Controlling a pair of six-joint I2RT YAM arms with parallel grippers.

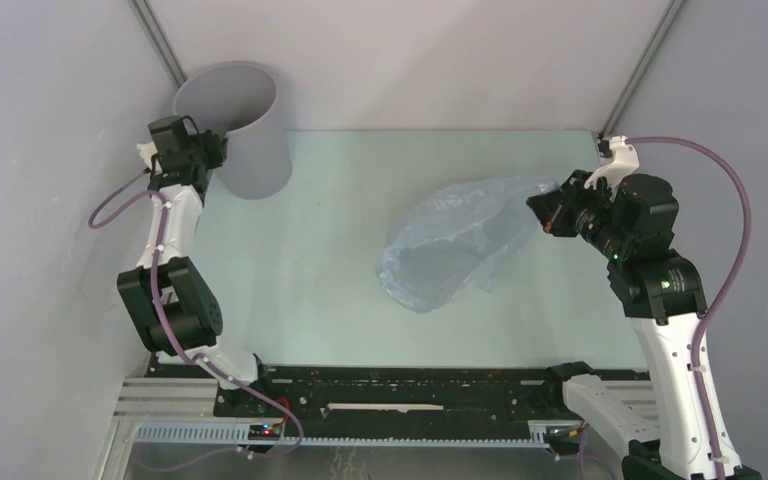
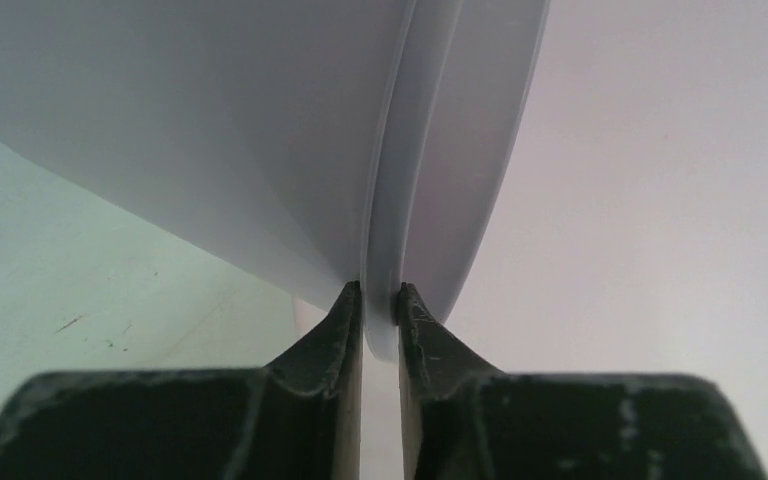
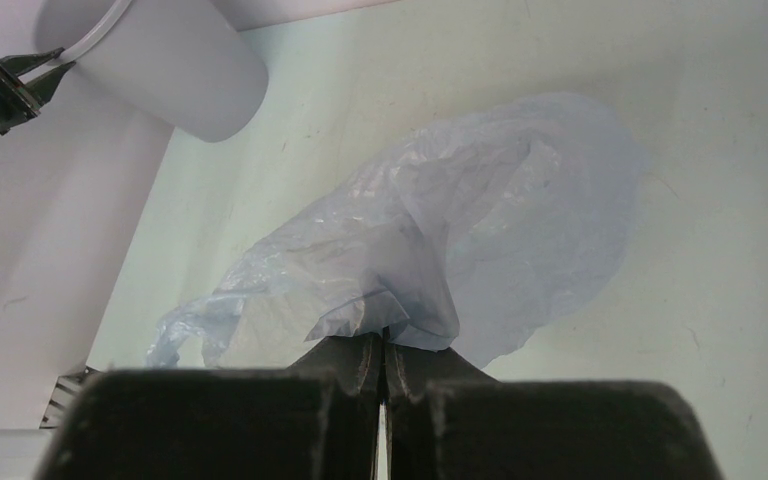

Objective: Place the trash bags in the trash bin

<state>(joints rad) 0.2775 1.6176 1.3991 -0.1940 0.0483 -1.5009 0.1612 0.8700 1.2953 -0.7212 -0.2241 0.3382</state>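
The left arm point(image 1: 165, 300) is found folded sharply at the elbow beside the left wall, with the forearm extended away from the base toward the far-left corner. The left gripper point(image 1: 222, 150) is closed, its jaws being set on either side of the rim of the trash bin point(image 1: 260, 165). The right arm point(image 1: 675, 340) is raised steeply from its base at the near right, the wrist being turned leftward. The right gripper point(image 1: 543, 213) is closed tight, with a fold of the trash bag point(image 1: 450, 240) pinched between its jaws.

White-and-black left arm point(image 1: 168, 300) and right arm point(image 1: 666, 285)
Purple cables point(image 1: 743, 205) are looped beside both; black fingers point(image 2: 335, 340) are scuffed pale.
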